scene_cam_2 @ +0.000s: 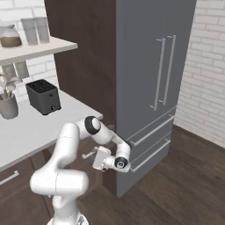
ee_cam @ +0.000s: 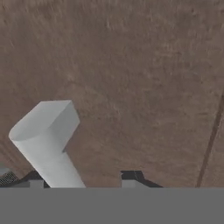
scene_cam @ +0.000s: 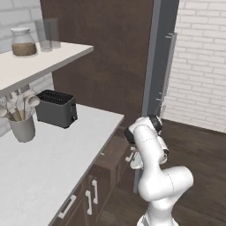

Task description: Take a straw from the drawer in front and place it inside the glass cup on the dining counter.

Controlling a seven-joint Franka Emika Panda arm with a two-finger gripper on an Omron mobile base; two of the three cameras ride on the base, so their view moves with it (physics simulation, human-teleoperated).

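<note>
Against dark brown wood drawer front (ee_cam: pixel 131 78), straddling short silver bar handle (ee_cam: pixel 43 131) with gripper (ee_cam: pixel 83 177); clamping undeterminable; drawer opening, straw transfer pending.

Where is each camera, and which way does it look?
Left base view: behind the arm's left, looking down over the white worktop and black box-shaped toaster; the white arm rises lower right.
Right base view: behind its right, facing the tall grey fridge; arm lower left.
Hand view: on the hand, close against a dark brown wood front and silver bar handle; jaws' tips at bottom.
Both base views share worktop, toaster, arm.
</note>
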